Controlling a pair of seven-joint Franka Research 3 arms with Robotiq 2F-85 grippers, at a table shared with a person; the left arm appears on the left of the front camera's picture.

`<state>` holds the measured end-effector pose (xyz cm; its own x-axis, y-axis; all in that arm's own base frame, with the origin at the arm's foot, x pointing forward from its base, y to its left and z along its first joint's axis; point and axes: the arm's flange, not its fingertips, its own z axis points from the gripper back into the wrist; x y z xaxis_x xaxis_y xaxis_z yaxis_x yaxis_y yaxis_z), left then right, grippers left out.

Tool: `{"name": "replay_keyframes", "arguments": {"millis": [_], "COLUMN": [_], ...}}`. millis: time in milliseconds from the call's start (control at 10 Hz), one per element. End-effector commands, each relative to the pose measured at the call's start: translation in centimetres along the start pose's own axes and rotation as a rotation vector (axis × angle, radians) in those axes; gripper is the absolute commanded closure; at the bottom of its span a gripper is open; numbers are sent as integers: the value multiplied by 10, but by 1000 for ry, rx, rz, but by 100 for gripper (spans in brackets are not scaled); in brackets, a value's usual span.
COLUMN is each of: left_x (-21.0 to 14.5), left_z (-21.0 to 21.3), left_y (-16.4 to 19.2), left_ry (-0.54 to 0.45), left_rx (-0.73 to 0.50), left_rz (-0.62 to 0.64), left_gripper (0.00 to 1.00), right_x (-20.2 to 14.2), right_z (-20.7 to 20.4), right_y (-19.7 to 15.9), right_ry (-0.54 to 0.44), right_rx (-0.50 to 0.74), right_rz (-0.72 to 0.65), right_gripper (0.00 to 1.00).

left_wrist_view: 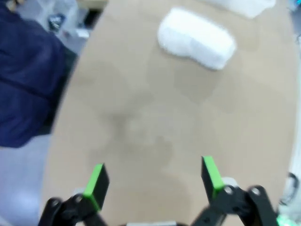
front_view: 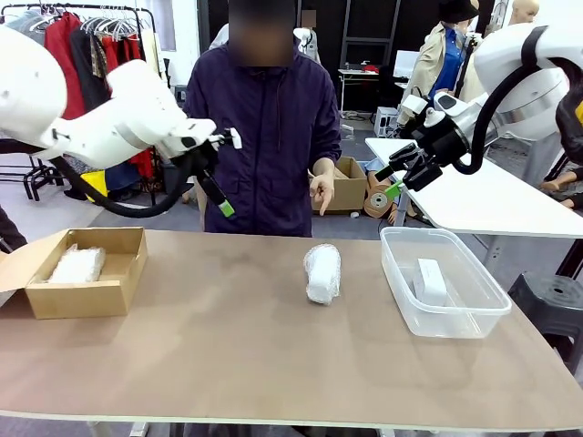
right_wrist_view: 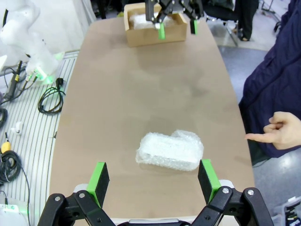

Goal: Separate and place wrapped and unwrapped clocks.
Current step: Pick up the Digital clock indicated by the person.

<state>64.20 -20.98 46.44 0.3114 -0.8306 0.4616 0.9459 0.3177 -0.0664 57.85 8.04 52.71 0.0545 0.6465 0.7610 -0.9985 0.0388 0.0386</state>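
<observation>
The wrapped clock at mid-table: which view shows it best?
The right wrist view: the wrapped clock is sharp and whole, bubble wrap plain. The left wrist view blurs it; the front view shows it smaller.

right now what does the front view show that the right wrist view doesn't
Front view adds: the bare white clock lying in the clear plastic bin at the table's right end. Right wrist view adds: cables on the ribbed platform beside the table, and the bubble texture of the wrap seen close up. Shared: the wrapped clock mid-table, the cardboard box holding a second wrapped clock, and the person's pointing hand.
</observation>
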Motion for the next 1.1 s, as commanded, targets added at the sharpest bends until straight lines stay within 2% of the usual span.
{"name": "replay_keyframes", "arguments": {"millis": [0, 200, 300, 400, 600, 700, 800, 1000], "left_x": [28, 41, 43, 30, 30, 40, 44, 67], "left_z": [-8, -27, -25, -30, -30, -34, -41, -58], "left_y": [22, 21, 22, 8, 8, 13, 11, 4], "left_ry": [58, 5, -54, 35, 35, 8, 33, 152], "left_rx": [-87, -115, -104, -90, -90, -98, -52, 13], "left_rz": [11, -18, -91, 5, 5, -24, 16, 47], "left_gripper": [0, 0, 0, 0, 0, 0, 0, 0], "right_x": [1, 1, 1, 1, 1, 1, 1, 1], "right_z": [1, 1, 1, 1, 1, 1, 1, 1], "right_y": [2, 2, 2, 2, 2, 2, 2, 2], "right_ry": [5, 5, 5, 5, 5, 5, 5, 5], "right_rx": [-2, -2, -2, -2, -2, -2, -2, -2], "right_rz": [3, 3, 3, 3, 3, 3, 3, 3], "right_gripper": [0, 0, 0, 0, 0, 0, 0, 0]}}
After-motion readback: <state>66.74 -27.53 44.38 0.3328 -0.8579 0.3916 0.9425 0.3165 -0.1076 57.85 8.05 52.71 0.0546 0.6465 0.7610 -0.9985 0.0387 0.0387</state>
